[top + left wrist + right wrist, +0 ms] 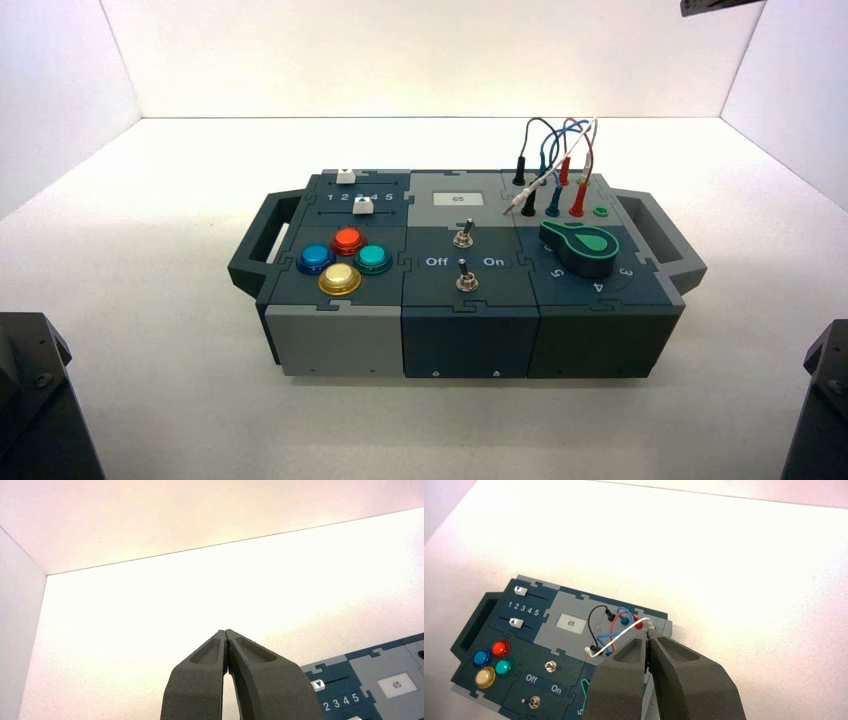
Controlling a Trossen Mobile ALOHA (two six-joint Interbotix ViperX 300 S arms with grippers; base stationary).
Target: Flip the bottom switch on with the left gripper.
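Observation:
The bottom switch (465,279) is a tiny toggle with a silver nut base. It stands on the dark middle panel of the box (340,345), on the near side of the Off and On lettering, and it also shows in the right wrist view (535,701). My left gripper (226,631) is shut with nothing in it and hangs over bare white table, well away from the switch. Only a corner of the box (370,680) shows beside it. The left arm (30,400) sits parked at the near left.
A twin toggle (463,237) stands behind the bottom switch. Four coloured buttons (342,260) and two sliders (355,192) fill the box's left part. A green knob (580,245) and plugged wires (555,165) fill its right. My right gripper (647,639), shut, hovers by the box's wire end.

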